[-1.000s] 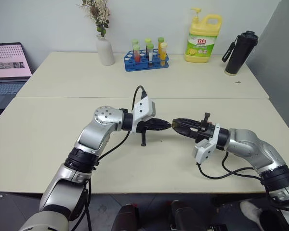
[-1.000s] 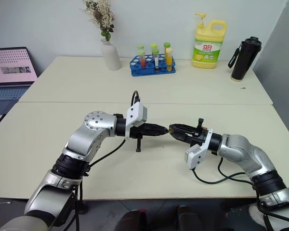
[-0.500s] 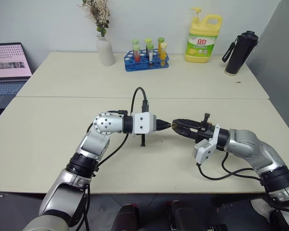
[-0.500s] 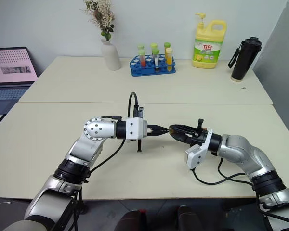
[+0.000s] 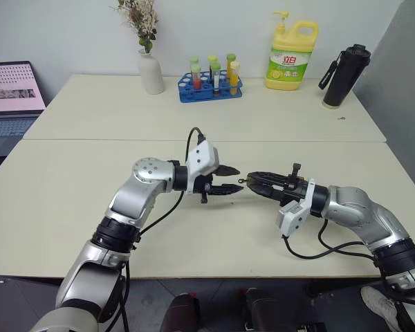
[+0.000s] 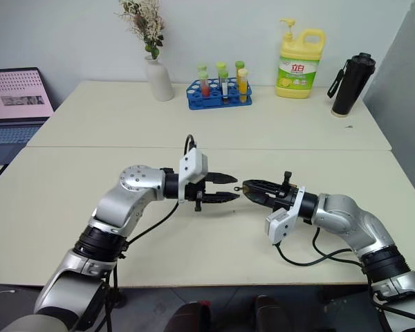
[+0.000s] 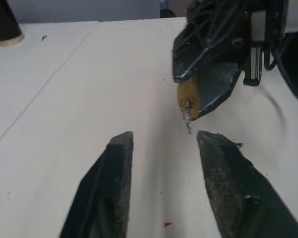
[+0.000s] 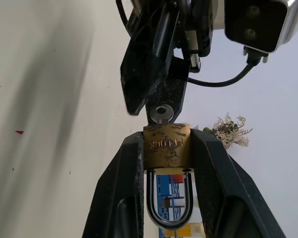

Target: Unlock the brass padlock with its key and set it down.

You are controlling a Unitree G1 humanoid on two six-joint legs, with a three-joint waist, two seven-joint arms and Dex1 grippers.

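A laptop (image 5: 12,97) with a pink screen sits at the far left edge, beside 2 cream, matte tables (image 5: 69,207) pushed together with a thin seam running between them, under a plain pale wall. Along the back of the far table stand a white ceramic vase (image 5: 151,72) with dried sprigs, a blue plastic rack (image 5: 211,88) of capped tubes with coloured liquid, a yellow detergent jug (image 5: 291,57) with a pump top, and a tall black cylindrical bottle (image 5: 346,76); a grey panel closes off the right side. Over the near table the left gripper (image 5: 229,180) points toward the right, its 2 black, scuffed, wedge-shaped fingers (image 7: 114,188) spread apart and empty. Just beyond their tips is the right gripper (image 5: 251,181), clenched on the brass padlock (image 8: 167,145), whose worn golden rectangular body with faint stamped lettering is squeezed between the 2 dark fingers (image 8: 116,193) above the tabletop. The thin silver U-shaped shackle (image 8: 169,203) sits between those fingers, pointing back toward the wrist. The key (image 8: 162,112), small and silvery with a round hole in its head, sticks out of the lock's end face toward the left gripper, untouched by it.
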